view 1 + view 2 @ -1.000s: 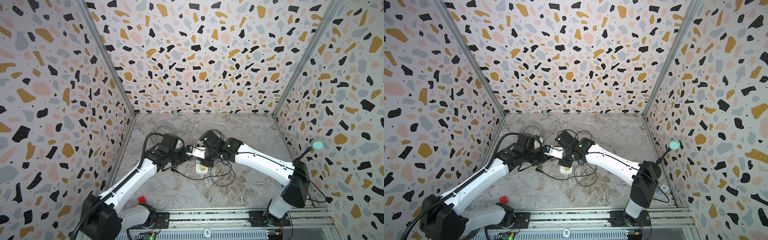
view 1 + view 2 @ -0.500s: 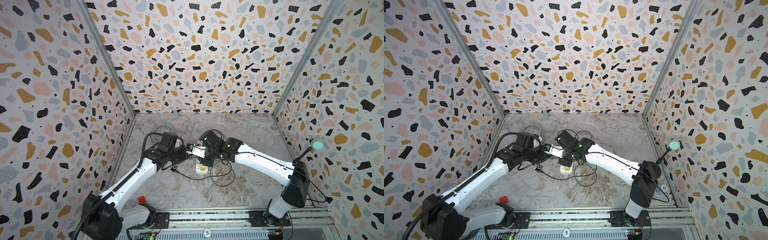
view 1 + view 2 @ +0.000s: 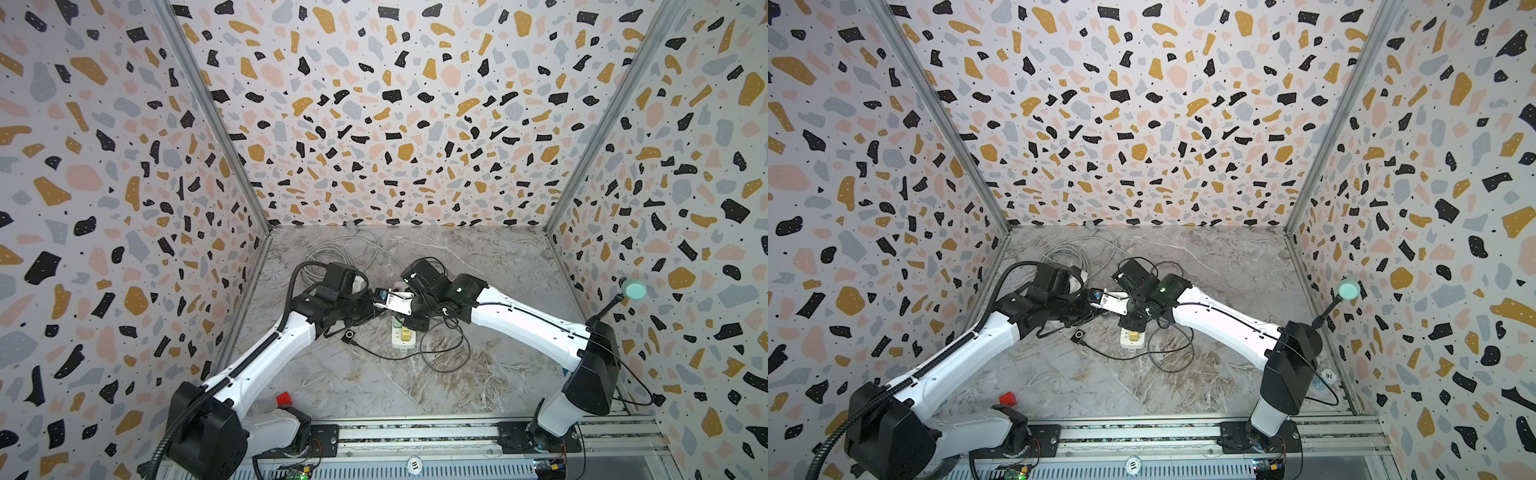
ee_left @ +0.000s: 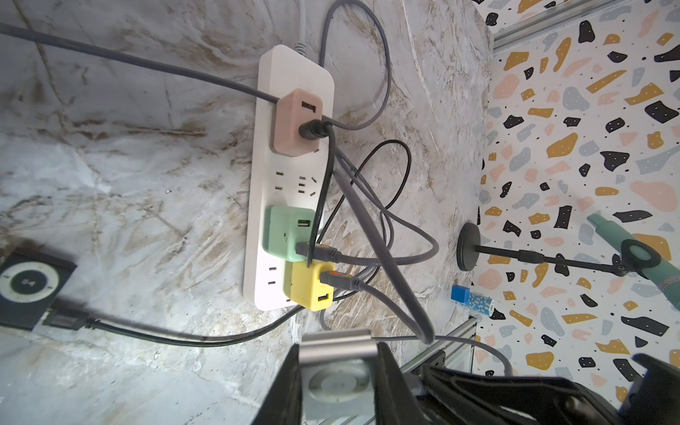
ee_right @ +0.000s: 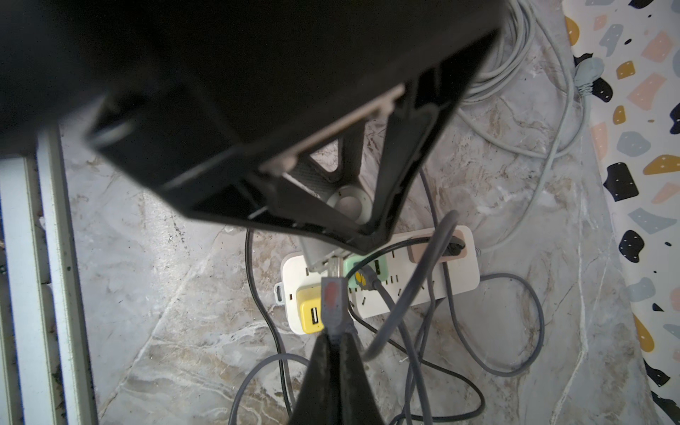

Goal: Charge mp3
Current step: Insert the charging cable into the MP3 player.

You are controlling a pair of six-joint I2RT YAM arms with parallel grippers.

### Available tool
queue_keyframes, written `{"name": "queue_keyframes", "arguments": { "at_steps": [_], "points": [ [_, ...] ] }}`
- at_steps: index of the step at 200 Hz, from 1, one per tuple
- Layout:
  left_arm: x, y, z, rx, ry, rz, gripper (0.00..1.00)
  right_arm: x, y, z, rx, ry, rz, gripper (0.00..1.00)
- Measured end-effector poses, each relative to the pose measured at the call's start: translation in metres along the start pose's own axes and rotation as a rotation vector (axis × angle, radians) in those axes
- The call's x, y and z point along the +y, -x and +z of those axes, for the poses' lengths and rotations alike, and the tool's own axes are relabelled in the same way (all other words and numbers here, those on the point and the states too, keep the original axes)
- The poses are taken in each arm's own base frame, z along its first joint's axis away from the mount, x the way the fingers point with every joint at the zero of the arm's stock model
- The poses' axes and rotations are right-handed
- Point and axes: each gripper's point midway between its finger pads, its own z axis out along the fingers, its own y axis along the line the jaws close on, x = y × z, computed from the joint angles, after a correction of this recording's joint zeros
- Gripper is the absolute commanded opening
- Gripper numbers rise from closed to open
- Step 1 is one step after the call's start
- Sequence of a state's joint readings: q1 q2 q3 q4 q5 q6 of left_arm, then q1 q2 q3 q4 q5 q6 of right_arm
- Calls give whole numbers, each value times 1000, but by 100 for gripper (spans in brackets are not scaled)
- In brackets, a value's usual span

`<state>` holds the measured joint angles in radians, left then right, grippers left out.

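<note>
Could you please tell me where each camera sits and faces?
Both top views: high above the front rail, facing down and back; left arm and right arm show.
Left wrist: on the left arm, facing down at the power strip; left end effector holds the silver mp3.
Right wrist: on the right arm, facing down; right end effector grips the cable plug.
Shared: all show the power strip.

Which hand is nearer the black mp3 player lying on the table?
Left. The left hand hangs just beside the black mp3 player; the right hand sits farther off, over the power strip.
</note>
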<state>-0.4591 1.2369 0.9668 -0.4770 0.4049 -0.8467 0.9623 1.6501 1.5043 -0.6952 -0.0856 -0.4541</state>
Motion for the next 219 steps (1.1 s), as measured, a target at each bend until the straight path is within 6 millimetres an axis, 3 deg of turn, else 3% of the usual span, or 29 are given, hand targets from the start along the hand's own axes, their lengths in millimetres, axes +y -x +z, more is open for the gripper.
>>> {"name": "queue_keyframes", "arguments": {
  "at_steps": [219],
  "points": [
    [-3,5,2,25,-34,9,0,0,-4,-6,-33,15,-7,0]
  ]
}}
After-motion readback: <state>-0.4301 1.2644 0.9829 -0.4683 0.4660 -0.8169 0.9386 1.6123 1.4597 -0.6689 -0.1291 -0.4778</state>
